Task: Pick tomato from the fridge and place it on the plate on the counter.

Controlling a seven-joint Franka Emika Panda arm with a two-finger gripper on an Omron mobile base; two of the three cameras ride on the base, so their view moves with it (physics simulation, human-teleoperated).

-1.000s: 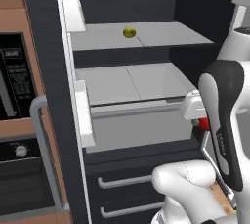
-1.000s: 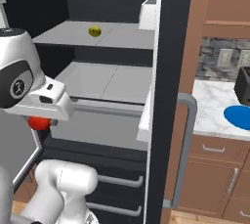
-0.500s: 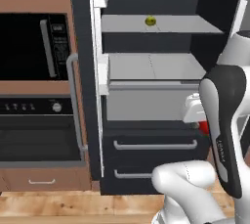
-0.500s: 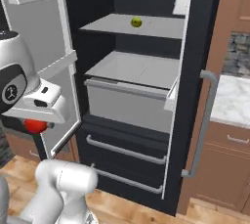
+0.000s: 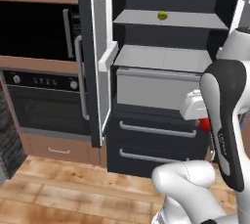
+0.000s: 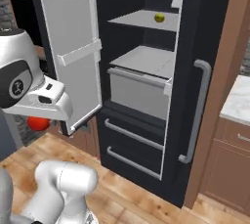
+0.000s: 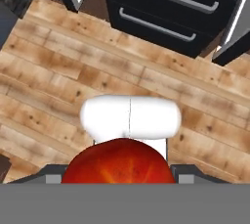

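**Tomato in the jaws, out in front of the open fridge**

Wooden floor planks (image 7: 58, 71) run under me in the hand view, with the two dark fridge drawers (image 7: 166, 8) at 12 o'clock. I see the tomato (image 7: 118, 162) large and glossy at 6 o'clock of that view, pressed between the jaws, which are closed on it. From the left base view the tomato (image 5: 205, 123) peeks out red just under the white hand at about 3 o'clock, beside the dark forearm. From the right base view it (image 6: 38, 123) hangs below the hand at 9 o'clock, clear of the fridge and above the floor.

I have the fridge (image 5: 161, 96) standing open ahead, both doors swung wide. Its left door (image 6: 71, 52) carries white bins; its right door shows the grey bar handle (image 6: 197, 110). On the upper grey shelf (image 5: 166, 18) sits a small yellow-green ball (image 5: 161, 16), well apart from the tomato. A pale drawer box (image 5: 156, 88) sits below the middle shelf.

I see the black oven (image 5: 39, 71) in its brown frame at 9 o'clock of the left base view. A corner of the white marble surface (image 6: 240, 101) shows at 3 o'clock of the right base view, over wooden cabinets.
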